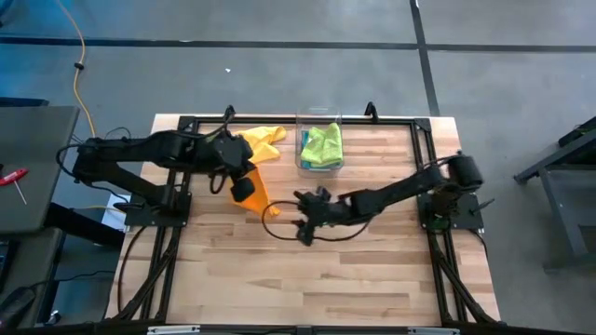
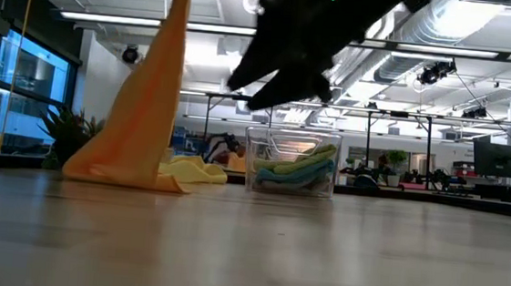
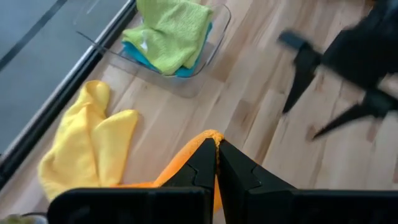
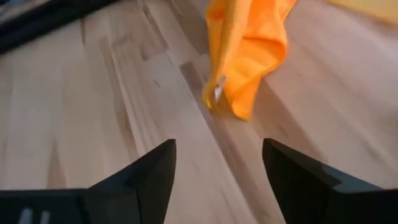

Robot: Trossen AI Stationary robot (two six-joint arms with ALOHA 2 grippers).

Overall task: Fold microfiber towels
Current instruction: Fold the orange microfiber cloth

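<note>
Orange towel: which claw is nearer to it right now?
Left. The left claw is shut on the orange towel, holding it up with its lower end on the table. The right claw is open beside it, not touching.

From above we look straight down; the low view looks level; both share the clear box point(image 1: 319, 147).

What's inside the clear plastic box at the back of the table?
The clear plastic box holds a lime green towel lying on top of a teal towel, which shows only at its edges. Anything beneath those two is covered and cannot be seen.
</note>
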